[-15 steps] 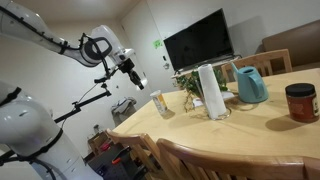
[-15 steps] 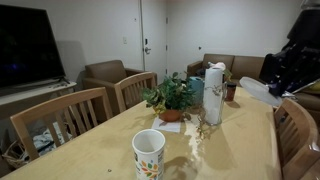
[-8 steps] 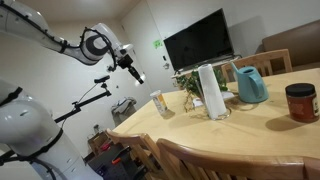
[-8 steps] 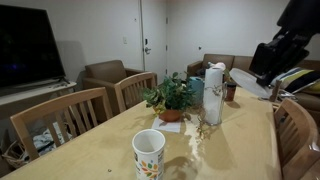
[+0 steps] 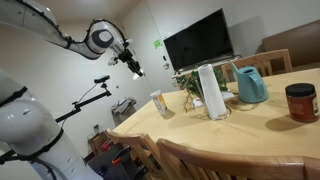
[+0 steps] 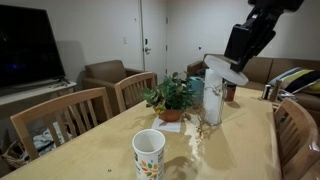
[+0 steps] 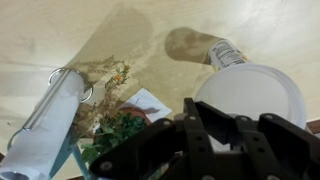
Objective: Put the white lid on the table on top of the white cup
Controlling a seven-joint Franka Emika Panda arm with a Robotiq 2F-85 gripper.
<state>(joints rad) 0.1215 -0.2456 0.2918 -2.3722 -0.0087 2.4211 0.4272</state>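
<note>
The white lid [image 6: 224, 73], a plain round disc with a faint inner ring, hangs in the air above the desk [image 6: 95, 150]. It is pinched at its edge by the claw [image 6: 233, 62], whose jaws are drawn narrow upon it. We judge it light, thin and somewhat flexible, probably slippery, so the rim is the sound place to hold it, under gentle pressure. In the wrist view the white lid [image 7: 250, 95] lies beneath the claw, and the white cup [image 7: 222, 52], slim with yellowish-orange print, appears just beyond it. In an exterior view the white cup [image 6: 149, 153] stands upright and open-mouthed, well apart from the lid, with a tall white roll [image 6: 213, 95] and a potted plant [image 6: 168, 97] off to one side.
</note>
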